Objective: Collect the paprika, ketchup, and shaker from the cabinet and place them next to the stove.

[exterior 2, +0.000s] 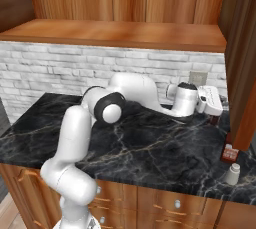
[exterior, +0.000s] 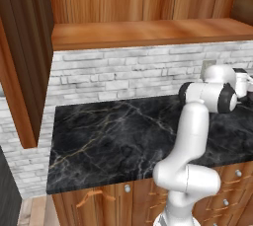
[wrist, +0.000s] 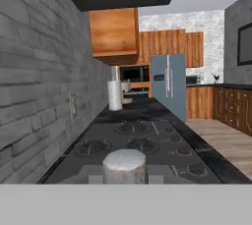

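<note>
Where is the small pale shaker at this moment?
In the right base view the shaker stands on the black marble counter near its front right edge, just in front of a small red-and-white thing.

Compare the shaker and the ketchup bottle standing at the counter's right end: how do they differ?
The shaker is plain pale grey-white; the ketchup is reddish with a pale label. The shaker stands nearer the counter's front edge, the ketchup behind it. Both stand upright, close together, on the black counter.
</note>
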Tool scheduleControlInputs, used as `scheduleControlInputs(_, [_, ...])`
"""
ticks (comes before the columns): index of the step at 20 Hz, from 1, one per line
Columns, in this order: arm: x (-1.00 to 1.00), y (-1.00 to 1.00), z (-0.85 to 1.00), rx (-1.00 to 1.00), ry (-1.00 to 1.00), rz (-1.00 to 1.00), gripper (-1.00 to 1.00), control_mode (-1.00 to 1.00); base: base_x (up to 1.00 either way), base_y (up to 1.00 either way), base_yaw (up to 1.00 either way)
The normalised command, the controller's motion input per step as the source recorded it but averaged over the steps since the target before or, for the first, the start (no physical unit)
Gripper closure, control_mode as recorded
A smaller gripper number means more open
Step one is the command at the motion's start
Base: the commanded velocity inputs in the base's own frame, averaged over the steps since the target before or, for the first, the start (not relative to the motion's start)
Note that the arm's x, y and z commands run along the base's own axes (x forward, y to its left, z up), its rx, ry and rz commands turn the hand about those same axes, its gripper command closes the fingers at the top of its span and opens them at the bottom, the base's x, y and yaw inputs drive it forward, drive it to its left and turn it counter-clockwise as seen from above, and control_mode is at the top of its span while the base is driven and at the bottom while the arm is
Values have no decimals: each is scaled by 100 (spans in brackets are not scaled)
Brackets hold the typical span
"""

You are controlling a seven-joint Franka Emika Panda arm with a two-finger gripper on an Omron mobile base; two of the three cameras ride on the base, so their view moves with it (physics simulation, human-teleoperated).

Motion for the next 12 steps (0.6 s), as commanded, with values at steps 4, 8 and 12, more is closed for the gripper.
scheduleControlInputs(4, [0,0,-60,-21,-6,0,100,-100,0,0,0])
scheduleControlInputs(8, [0,-1,-70,-9,-12,0,100,-100,0,0,0])
scheduleControlInputs(12, [-20,-16,-84,0,-15,0,100,-100,0,0,0])
